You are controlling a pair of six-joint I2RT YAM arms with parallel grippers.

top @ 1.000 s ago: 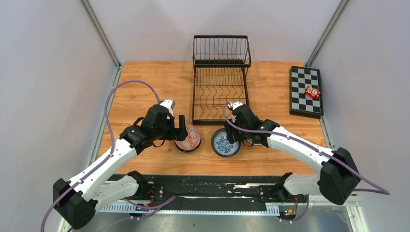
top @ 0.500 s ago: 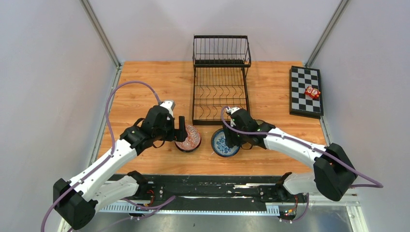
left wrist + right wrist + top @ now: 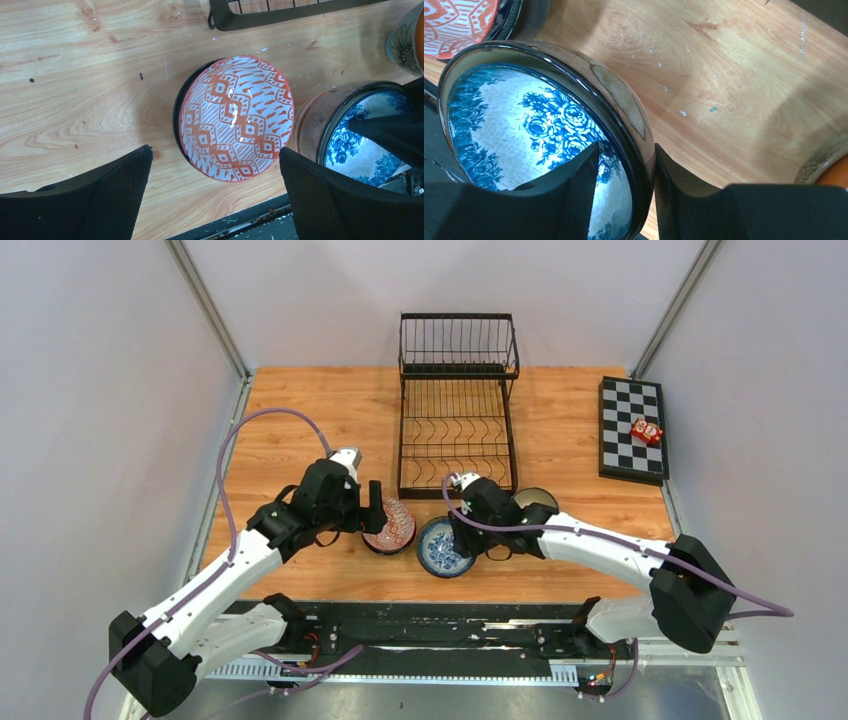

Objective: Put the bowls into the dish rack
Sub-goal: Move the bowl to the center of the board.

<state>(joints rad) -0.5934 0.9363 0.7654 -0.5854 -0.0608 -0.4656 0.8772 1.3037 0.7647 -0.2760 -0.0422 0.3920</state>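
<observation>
Glossy blue-floral bowl had its dark rim pinched between the right fingers. Meanwhile the left fingers gaped wide by the round red-patterned bowl, gripping nothing.

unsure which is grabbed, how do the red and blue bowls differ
The red patterned bowl has geometric print, the blue floral bowl roses. The red one lies flat, untouched below the open left gripper; the blue one is tilted, rim pinched by the right gripper. Both are small and round.

The wooden tabletop carries a black wire dish rack, a checkered board at its right edge, and a red-patterned bowl.
</observation>
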